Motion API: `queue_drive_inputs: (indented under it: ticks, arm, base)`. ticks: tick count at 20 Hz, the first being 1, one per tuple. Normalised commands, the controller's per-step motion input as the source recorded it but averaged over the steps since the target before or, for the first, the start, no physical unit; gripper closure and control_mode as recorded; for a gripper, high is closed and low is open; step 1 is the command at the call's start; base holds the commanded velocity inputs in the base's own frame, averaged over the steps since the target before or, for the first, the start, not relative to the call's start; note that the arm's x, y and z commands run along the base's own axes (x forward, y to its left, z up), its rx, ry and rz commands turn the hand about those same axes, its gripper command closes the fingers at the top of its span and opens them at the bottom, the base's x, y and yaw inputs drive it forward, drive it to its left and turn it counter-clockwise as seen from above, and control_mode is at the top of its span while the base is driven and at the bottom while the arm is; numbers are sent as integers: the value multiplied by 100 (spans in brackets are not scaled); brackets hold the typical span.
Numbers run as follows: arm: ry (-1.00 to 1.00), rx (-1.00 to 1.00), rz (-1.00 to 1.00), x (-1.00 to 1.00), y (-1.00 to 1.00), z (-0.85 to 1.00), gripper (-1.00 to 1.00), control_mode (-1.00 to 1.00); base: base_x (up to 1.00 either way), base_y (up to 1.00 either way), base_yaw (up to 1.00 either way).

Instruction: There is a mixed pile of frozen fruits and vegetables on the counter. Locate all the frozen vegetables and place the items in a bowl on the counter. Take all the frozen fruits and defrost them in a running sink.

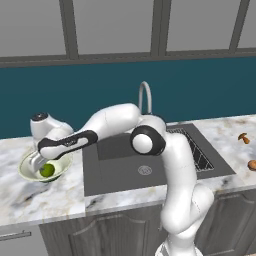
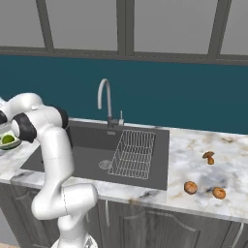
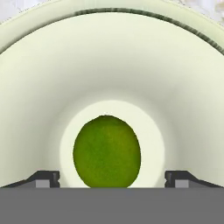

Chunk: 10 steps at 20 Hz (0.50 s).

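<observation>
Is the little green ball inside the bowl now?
Yes, it is in. The green ball lies on the bowl's flat bottom, and the end effector's fingertips stand wide apart on either side, not touching it.

the bowl (image 1: 30, 172) sits partly behind the arm's wrist in the left base view, and its far rim is covered. in the right base view the bowl (image 2: 10, 144) is cut by the left edge and half hidden by the arm's elbow. the green ball (image 3: 106, 151) loses its lower part behind the grey band in the hand view, and the bowl's rim (image 3: 188, 26) runs off both sides. the gripper (image 3: 112, 178) shows just two fingertip corners. one orange piece (image 1: 252, 164) is clipped by the right edge. the mushroom-shaped piece (image 1: 243, 137) is too small for detail.
</observation>
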Motion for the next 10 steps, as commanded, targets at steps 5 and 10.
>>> queue_drive_inputs:
  ticks: [5, 10]
  arm:
    - [0, -4, 0, 3, 1, 24, -100, -100]
    - [0, -7, 0, 0, -3, 42, -100, -100]
  base:
    - [0, 0, 0]
    - [0, 0, 0]
